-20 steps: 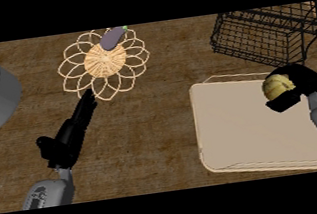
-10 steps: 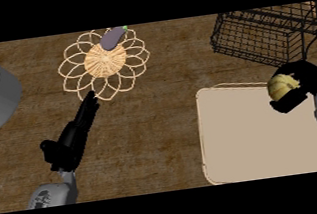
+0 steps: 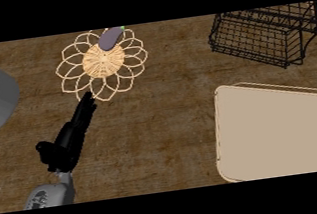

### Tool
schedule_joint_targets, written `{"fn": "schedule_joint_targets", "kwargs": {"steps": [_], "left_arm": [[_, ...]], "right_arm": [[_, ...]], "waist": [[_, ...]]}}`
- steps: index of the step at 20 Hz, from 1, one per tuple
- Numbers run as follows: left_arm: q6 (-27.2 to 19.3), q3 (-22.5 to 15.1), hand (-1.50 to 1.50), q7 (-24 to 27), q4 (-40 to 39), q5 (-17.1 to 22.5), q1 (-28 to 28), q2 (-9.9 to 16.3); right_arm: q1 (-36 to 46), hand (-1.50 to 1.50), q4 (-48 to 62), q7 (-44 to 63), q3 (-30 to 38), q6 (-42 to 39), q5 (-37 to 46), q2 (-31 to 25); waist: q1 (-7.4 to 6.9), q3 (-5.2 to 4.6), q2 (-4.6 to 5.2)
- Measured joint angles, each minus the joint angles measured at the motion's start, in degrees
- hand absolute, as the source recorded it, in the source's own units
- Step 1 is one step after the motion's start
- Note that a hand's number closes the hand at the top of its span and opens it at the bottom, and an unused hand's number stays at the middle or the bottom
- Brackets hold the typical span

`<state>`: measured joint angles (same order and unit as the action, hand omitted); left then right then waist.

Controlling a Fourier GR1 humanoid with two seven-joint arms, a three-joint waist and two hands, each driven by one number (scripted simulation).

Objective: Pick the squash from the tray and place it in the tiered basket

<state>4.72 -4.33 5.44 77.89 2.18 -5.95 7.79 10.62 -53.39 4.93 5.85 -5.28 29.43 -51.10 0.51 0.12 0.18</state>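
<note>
Squash nowhere in view, right hand gone from the picture too, so no telling the grip. Tray [image 3: 283, 128] sitting bare at four o'clock, tiered basket [image 3: 267, 34] up at one o'clock. Best bet: carry high, clear the wire rim, lower gently inside. Left hand [image 3: 73, 140] at eight o'clock, fingers straight, holding nothing, pointing toward the wicker trivet [image 3: 102, 62].

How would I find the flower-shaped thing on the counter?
Look at the brown counter, toward the far edge, left of the black wire basket. The woven mat has looping petals round a tan centre, and a purple eggplant lies on its far edge.
</note>
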Motion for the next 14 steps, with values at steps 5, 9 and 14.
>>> {"fn": "schedule_joint_targets", "kwargs": {"steps": [5, 9, 14], "left_arm": [[0.22, 0.04, 0.0, 0.26, -0.1, -0.23, 0.29, 0.05], [0.12, 0.27, 0.0, 0.44, -0.63, -0.32, 0.16, -0.15], [0.76, 0.46, 0.0, -0.42, 0.01, -0.1, -0.35, -0.02]], "right_arm": [[2.81, 1.5, 3.36, -7.85, 8.1, -0.67, -7.1, -2.16], [4.91, 1.5, 1.19, -11.41, 13.43, -2.14, -13.08, -2.62], [10.53, 1.5, -4.56, -7.27, 15.43, -5.03, -16.39, -4.41]], "waist": [[-0.1, -0.04, -0.19], [0.07, -0.1, -0.33], [-0.42, -0.16, -0.32]]}}
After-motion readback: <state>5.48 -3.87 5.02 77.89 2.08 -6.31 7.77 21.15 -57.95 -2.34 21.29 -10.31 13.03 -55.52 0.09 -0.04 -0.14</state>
